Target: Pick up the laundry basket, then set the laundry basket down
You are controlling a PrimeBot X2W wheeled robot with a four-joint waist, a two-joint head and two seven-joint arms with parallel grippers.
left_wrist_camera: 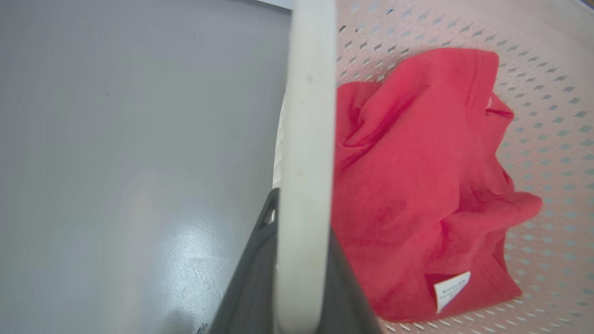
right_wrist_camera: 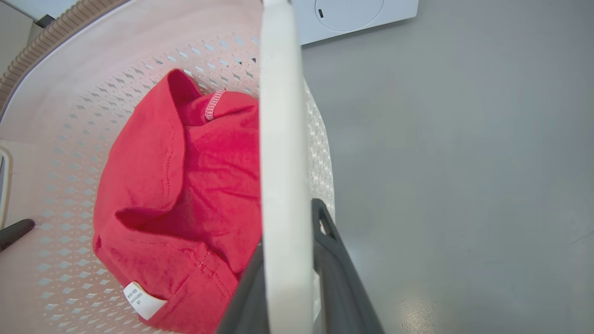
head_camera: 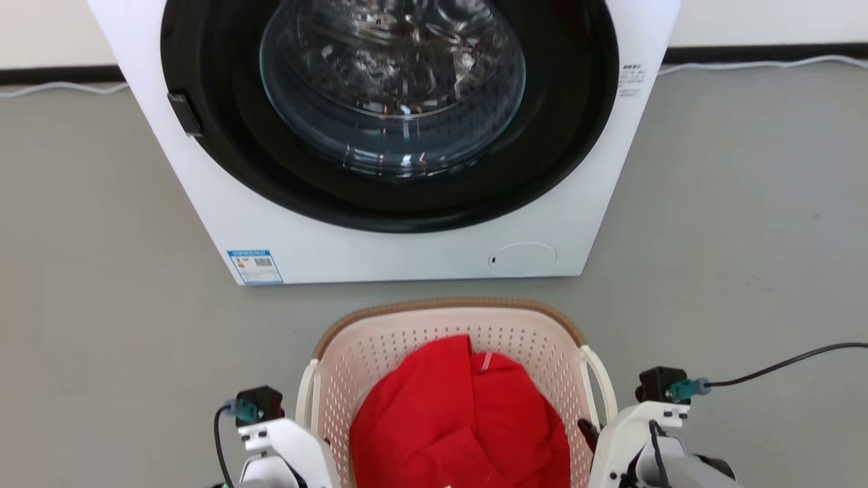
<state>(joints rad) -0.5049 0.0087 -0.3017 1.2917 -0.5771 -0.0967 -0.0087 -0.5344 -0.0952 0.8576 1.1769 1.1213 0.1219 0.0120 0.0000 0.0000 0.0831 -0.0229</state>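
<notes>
The laundry basket, cream-white and perforated with a brown rim, is at the bottom centre of the head view, just in front of the washing machine. A red garment lies inside it. My left gripper is shut on the basket's left loop handle, one dark finger on each side of the white band. My right gripper is shut the same way on the right loop handle. Whether the basket touches the floor, I cannot tell.
A white front-loading washing machine with a dark round glass door stands directly behind the basket. Grey floor spreads to both sides. A thin cable runs along the wall's base, and a black cable trails from my right wrist.
</notes>
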